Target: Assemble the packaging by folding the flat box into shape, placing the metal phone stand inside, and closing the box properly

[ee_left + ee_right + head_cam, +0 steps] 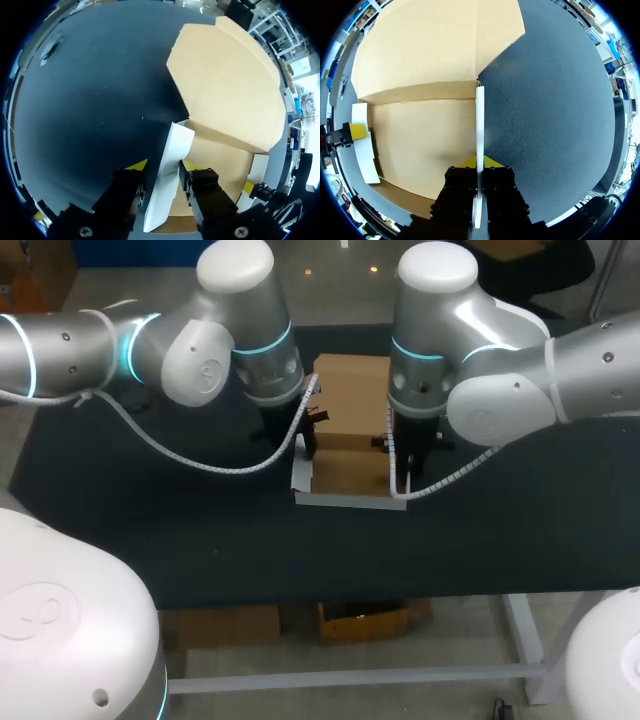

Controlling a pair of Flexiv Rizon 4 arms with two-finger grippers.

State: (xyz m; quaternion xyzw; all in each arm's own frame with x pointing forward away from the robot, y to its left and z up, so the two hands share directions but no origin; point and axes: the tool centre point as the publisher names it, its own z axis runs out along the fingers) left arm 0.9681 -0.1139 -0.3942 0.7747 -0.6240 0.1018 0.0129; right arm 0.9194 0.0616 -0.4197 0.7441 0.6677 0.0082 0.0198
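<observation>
The step in hand looks like the folding: the box [350,472] is half formed and open, and what looks like the phone stand lies on the bench, off to the left of the box, so loading and closing are yet to come.

The right pincer [480,162] is clamped on the white right side wall [479,120], a yellow tip pressed to each face, and holds it upright. The brown box floor [425,140] lies just beside this pincer, on its inner side. The left pincer [165,167] straddles the white left side wall [167,185], which leans between its tips. Whether it has actually clamped that wall I cannot tell.

Each wall runs lengthwise straight out ahead of the pincer that has it, so the two walls lie parallel with the floor between them. The lid panel [225,85] spreads ahead of both pincers, hinged at the far end of the floor and lying open towards the far side of the dark bench [90,100]. The box's long axis, floor plus lid, therefore runs from the pincers outward.

Next, I judge, the leaning left wall must be brought square and both walls made to stay up, so that the tray can take the stand.
</observation>
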